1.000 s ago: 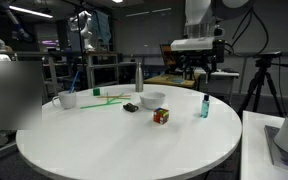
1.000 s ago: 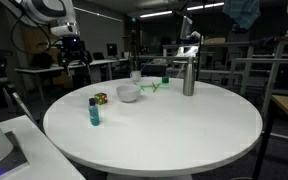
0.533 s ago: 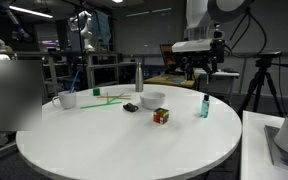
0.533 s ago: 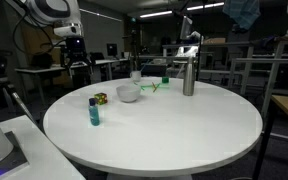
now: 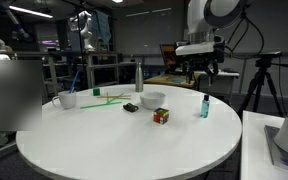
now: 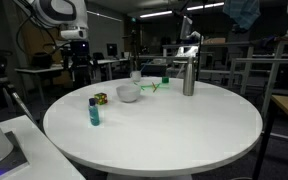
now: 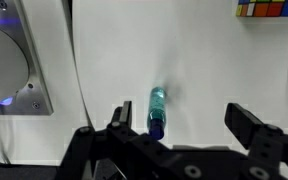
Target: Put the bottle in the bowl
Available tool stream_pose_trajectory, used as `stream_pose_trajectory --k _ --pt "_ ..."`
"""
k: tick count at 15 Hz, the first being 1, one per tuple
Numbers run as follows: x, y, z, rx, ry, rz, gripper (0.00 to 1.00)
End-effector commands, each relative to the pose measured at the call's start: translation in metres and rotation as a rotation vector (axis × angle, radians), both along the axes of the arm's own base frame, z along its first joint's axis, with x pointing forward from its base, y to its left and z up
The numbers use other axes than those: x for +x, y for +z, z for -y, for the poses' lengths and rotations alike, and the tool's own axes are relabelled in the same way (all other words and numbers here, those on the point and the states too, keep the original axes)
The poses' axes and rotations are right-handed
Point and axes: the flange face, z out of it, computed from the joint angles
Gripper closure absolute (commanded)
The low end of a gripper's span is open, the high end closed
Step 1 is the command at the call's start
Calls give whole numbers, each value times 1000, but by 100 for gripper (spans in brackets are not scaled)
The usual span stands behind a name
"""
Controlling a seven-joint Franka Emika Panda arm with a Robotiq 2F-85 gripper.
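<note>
The small teal-blue bottle (image 5: 204, 106) with a dark cap stands upright on the round white table, near its edge; it also shows in the other exterior view (image 6: 94, 111) and from above in the wrist view (image 7: 157, 111). The white bowl (image 5: 152, 99) sits a short way off, also seen in an exterior view (image 6: 129, 93). My gripper (image 5: 200, 72) hangs open and empty well above the bottle, seen too in an exterior view (image 6: 79, 62). In the wrist view the open fingers (image 7: 187, 124) frame the table, with the bottle near one finger.
A Rubik's cube (image 5: 161, 116) lies between bowl and bottle, also in the wrist view (image 7: 262, 8). A tall grey metal bottle (image 5: 138, 77), a white cup (image 5: 68, 99), green sticks (image 5: 106, 98) and a small dark object (image 5: 130, 107) stand further back. The table edge (image 7: 76, 60) is close.
The arm has shifted slightly toward the table above the bottle. The objects on the table have not moved.
</note>
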Motion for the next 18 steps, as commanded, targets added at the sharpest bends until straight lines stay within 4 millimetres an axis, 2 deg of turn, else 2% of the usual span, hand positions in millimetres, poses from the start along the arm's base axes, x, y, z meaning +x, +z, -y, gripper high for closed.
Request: stream_pose_trajectory --k 1,8,18 --pt "3 -7 15 47 32 -1 0" --pt "3 -22 34 83 49 -34 0" --pt "9 -60 50 110 87 -42 0"
